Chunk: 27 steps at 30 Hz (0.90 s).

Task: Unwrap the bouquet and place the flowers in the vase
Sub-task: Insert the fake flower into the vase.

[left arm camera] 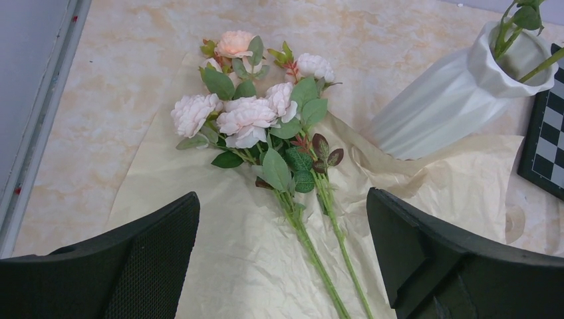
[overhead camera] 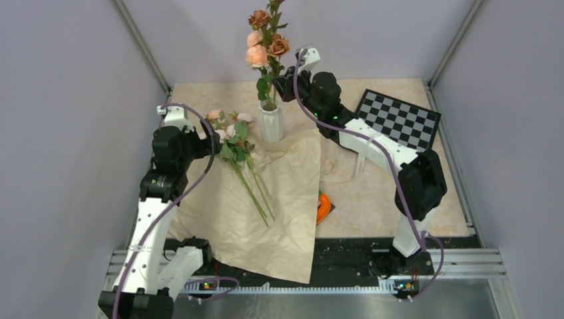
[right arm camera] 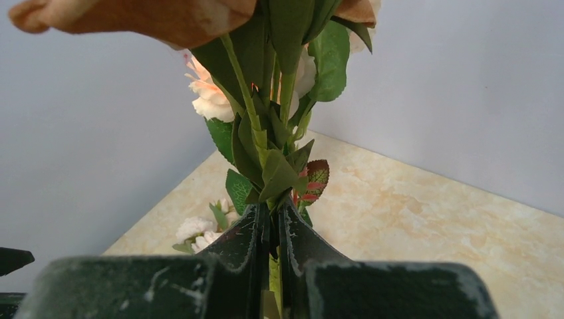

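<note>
Top view, centre: one ribbed white vase holds one spray of four peach and rust roses, clamped by the right gripper, while two pale pink rose stems lie on one tan kraft paper sheet; left wrist view: the left gripper gapes over both stems; right wrist view, bottom centre: jaws pinch the spray's stalk.

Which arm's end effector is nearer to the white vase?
Right. The right end effector grips stems just above the vase; the left end effector hangs open farther off, over pink flowers.
</note>
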Available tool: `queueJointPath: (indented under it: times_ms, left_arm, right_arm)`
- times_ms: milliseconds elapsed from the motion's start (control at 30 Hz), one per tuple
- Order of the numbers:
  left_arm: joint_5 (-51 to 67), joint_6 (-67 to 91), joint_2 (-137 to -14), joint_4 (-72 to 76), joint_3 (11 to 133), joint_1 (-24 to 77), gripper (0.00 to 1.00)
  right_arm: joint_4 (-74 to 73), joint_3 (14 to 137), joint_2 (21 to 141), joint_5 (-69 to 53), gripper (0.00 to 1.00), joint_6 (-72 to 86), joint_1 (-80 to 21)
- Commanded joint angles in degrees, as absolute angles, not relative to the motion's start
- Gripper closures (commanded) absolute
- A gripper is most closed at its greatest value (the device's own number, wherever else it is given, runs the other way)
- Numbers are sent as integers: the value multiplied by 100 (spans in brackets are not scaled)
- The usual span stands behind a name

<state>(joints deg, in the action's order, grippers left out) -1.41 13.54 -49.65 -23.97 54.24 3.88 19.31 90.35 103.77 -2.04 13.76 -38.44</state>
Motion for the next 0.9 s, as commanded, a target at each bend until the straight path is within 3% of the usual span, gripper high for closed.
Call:
queueJointPath:
  times_ms: [0, 867]
  left_arm:
    - [-211, 1310, -4973, -2119, 5363, 369, 1]
    - [-211, 1292, -4983, -2109, 5284, 369, 1]
  right_arm:
    - [2239, 8942, 10418, -277, 100, 1516, -3788]
    - [2194, 8618, 10740, -347, 100, 1793, -3788]
